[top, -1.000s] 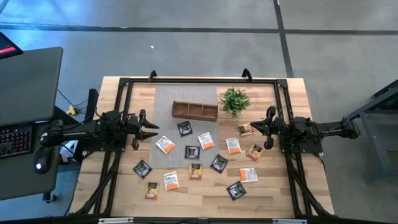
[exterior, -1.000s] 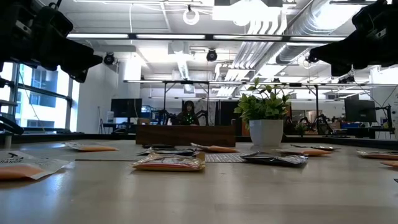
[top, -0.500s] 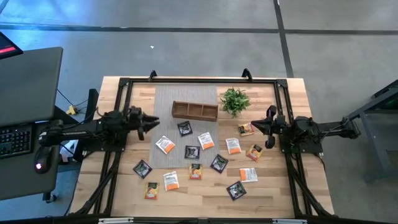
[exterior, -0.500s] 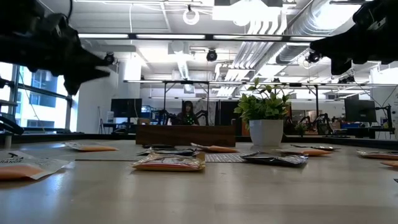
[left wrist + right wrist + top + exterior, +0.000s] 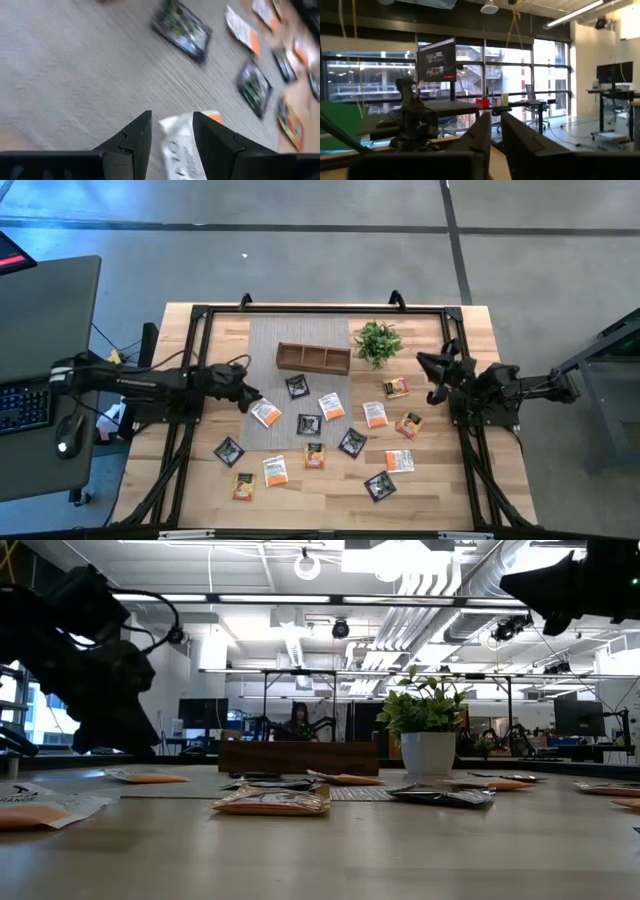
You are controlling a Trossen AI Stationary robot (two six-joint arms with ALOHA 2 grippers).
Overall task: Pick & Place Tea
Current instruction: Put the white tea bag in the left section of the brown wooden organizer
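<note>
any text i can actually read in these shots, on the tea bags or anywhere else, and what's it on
None reads as a full word.
Tea sachets, high view: orange and black print, too small to read.
White sachet, left wrist view: dark marks, too blurred to read.
Sachet at the table edge, low view: a few cut-off letters at the picture's border, not readable as a word.
Monitor, right wrist view: lit screen, content too small to read.

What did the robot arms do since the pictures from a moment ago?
The left gripper reached out over the grey mat and came down, fingers open, over a white-and-orange sachet. The right gripper lifted and pulled back from the orange sachet near the plant. Neither holds anything. The tea sachets, tray and plant stayed put.
</note>
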